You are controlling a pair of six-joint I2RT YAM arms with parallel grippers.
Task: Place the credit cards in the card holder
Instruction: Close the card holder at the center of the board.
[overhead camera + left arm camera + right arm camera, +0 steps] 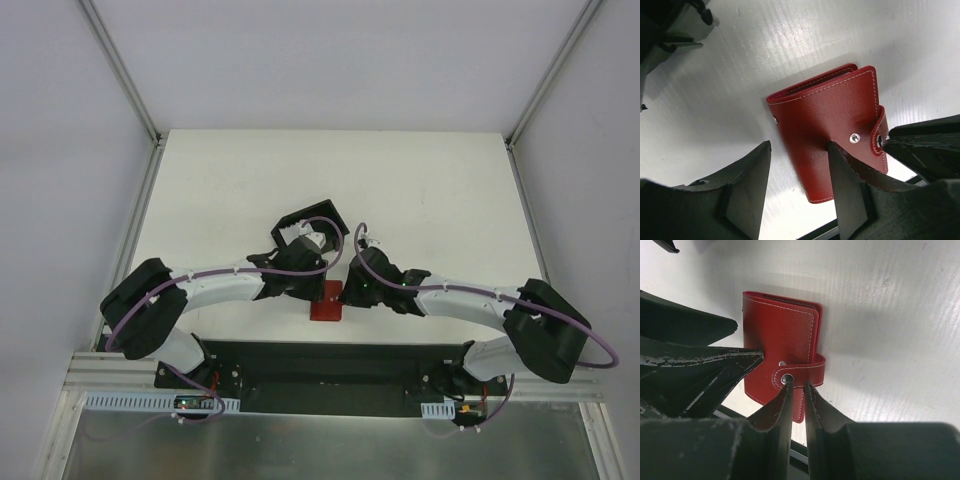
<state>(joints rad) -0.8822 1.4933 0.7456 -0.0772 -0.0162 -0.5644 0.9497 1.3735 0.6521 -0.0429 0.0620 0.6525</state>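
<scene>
Red holder (825, 120): you have it folded shut and flat on the white table (420, 200), near the front edge, between the two grippers.
Tab (802, 371): unsnapped, but no pocket is open for a card yet.
Right gripper (797, 387): jaws nearly together, tips at the tab's end beside the stud (786, 378). It looks placed to peel the tab open, but you cannot tell whether the tab is pinched.
Left gripper (799, 147): jaws apart, holding nothing. One finger is over the cover and the other over the table just beside it, probably to pin the holder while the tab is pulled.
Cards: none show in any view.
Box (312, 213): black, beyond the left gripper, apart from the holder.
</scene>
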